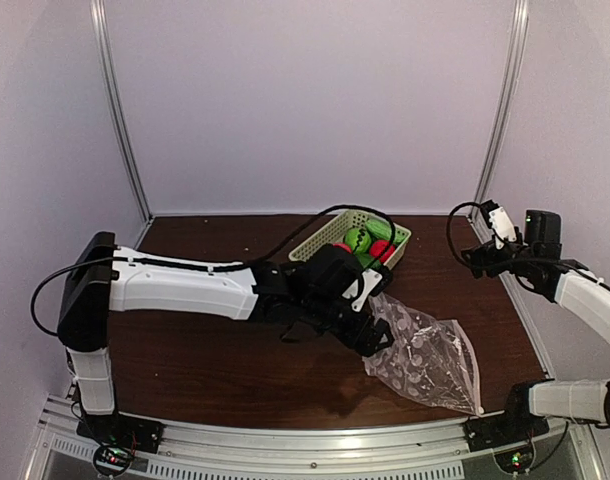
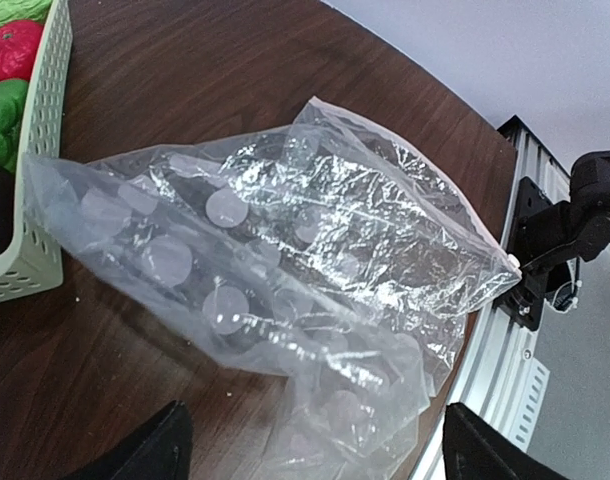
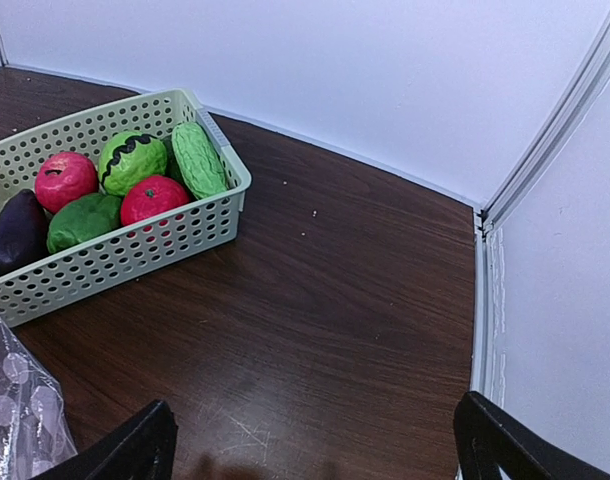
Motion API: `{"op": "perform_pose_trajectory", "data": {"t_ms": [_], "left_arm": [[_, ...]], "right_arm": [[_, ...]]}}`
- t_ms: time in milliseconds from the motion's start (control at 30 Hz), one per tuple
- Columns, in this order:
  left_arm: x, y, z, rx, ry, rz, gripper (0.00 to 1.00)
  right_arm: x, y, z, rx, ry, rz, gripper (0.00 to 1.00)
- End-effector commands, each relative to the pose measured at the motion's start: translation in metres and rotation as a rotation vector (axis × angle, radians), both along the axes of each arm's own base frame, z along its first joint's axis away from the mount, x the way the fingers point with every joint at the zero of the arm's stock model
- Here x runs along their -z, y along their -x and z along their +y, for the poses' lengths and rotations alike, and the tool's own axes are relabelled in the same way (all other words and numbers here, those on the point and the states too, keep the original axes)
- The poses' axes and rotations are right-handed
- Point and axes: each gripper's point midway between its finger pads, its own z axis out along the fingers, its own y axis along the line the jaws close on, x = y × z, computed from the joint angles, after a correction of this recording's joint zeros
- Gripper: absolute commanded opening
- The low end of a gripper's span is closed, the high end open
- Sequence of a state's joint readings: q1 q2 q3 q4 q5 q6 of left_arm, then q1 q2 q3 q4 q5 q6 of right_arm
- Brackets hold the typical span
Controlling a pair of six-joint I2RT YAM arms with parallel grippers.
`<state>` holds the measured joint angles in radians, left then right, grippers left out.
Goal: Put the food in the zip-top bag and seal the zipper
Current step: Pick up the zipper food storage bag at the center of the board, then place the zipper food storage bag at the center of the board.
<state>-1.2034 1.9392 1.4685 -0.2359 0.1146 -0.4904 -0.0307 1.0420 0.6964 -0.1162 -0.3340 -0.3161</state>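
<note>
Clear plastic zip-top bag: lies crumpled on the brown table, one end just beside the basket.
Food: two red, several green and one dark purple piece, all in the pale green perforated basket.
Zipper: not distinguishable along the bag's edge; whether it is sealed cannot be told.
Left gripper: over the bag, fingers spread wide, gripping nothing; contact with the plastic cannot be told.
Right gripper: fingers spread wide above bare table, apart from bag and basket.
</note>
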Motion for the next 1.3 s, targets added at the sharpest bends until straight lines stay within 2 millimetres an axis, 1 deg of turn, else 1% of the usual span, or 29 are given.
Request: {"op": "perform_pose_trajectory", "data": {"t_ms": [0,67,133,233,300,333,367,400,433,467,500,533,600,700,767,833,867,900,933,967,1000,1033,1067,1100,1133,1167,1200,1267], "left_arm": [[0.010,-0.001,-0.016,-0.007,-0.035,0.072,0.84],[0.013,-0.004,-0.020,-0.017,-0.047,0.076,0.76],[0.015,-0.001,-0.022,0.000,-0.043,0.083,0.65],[0.014,0.000,-0.019,0.009,-0.045,0.077,0.43],[0.012,0.000,-0.014,0.002,-0.049,0.071,0.27],[0.010,0.000,-0.010,-0.004,-0.057,0.066,0.19],[0.008,0.001,-0.003,-0.012,-0.070,0.058,0.13],[0.003,0.000,0.005,-0.023,-0.086,0.047,0.09],[-0.006,-0.001,0.017,-0.038,-0.097,0.026,0.01],[-0.011,-0.002,0.030,-0.059,-0.116,0.004,0.00],[-0.012,-0.001,0.045,-0.073,-0.138,-0.014,0.00],[-0.015,-0.008,0.062,-0.120,-0.164,-0.054,0.00],[-0.021,-0.012,0.094,-0.182,-0.200,-0.085,0.00],[-0.022,-0.021,0.149,-0.308,-0.265,-0.080,0.00],[-0.021,-0.030,0.189,-0.408,-0.317,-0.074,0.00],[-0.025,-0.040,0.226,-0.508,-0.361,-0.094,0.00],[-0.029,-0.046,0.244,-0.566,-0.380,-0.109,0.00],[-0.036,-0.048,0.258,-0.601,-0.378,-0.123,0.00],[-0.039,-0.051,0.269,-0.627,-0.387,-0.134,0.00],[-0.042,-0.055,0.280,-0.653,-0.398,-0.142,0.00],[-0.044,-0.058,0.289,-0.680,-0.414,-0.150,0.00],[-0.045,-0.063,0.298,-0.707,-0.430,-0.162,0.02],[-0.045,-0.068,0.306,-0.738,-0.452,-0.178,0.22],[-0.043,-0.074,0.315,-0.767,-0.484,-0.199,0.49],[-0.042,-0.079,0.323,-0.804,-0.518,-0.223,0.67],[-0.044,-0.083,0.331,-0.842,-0.554,-0.244,0.75],[-0.046,-0.085,0.339,-0.868,-0.597,-0.263,0.80],[-0.054,-0.088,0.340,-0.887,-0.597,-0.278,0.81]], "right_arm": [[0.009,0.001,0.000,-0.016,0.002,0.027,0.98],[0.010,0.002,0.001,-0.017,0.001,0.030,0.98],[0.011,0.002,0.000,-0.015,0.006,0.030,0.98],[0.011,0.002,-0.001,-0.012,0.008,0.027,0.98],[0.010,0.001,0.000,-0.015,0.006,0.025,0.97],[0.008,0.001,0.001,-0.018,0.001,0.022,0.97],[0.006,0.000,0.003,-0.027,-0.009,0.023,0.96],[0.003,-0.001,0.008,-0.055,-0.020,0.027,0.95],[0.002,-0.001,0.015,-0.101,-0.026,0.041,0.93],[-0.001,-0.001,0.025,-0.161,-0.033,0.056,0.90],[-0.005,-0.003,0.034,-0.202,-0.036,0.069,0.87],[-0.009,-0.006,0.040,-0.225,-0.032,0.082,0.85],[-0.016,-0.010,0.065,-0.308,0.001,0.106,0.82],[-0.027,-0.024,0.094,-0.375,0.031,0.115,0.77],[-0.033,-0.033,0.121,-0.426,0.035,0.110,0.72],[-0.025,-0.041,0.147,-0.461,0.063,0.141,0.65],[-0.016,-0.044,0.162,-0.487,0.079,0.171,0.61],[-0.009,-0.045,0.176,-0.517,0.089,0.205,0.57],[-0.002,-0.046,0.191,-0.551,0.095,0.241,0.54],[0.013,-0.046,0.207,-0.586,0.099,0.297,0.52],[0.012,-0.045,0.219,-0.620,0.097,0.309,0.51],[0.025,-0.044,0.233,-0.653,0.105,0.347,0.50],[0.030,-0.043,0.244,-0.681,0.115,0.359,0.50],[0.035,-0.040,0.255,-0.710,0.125,0.368,0.50],[0.041,-0.038,0.265,-0.731,0.132,0.378,0.50],[0.044,-0.037,0.274,-0.747,0.140,0.386,0.49],[0.050,-0.035,0.282,-0.764,0.149,0.400,0.48],[0.056,-0.030,0.295,-0.797,0.156,0.428,0.46]]}}
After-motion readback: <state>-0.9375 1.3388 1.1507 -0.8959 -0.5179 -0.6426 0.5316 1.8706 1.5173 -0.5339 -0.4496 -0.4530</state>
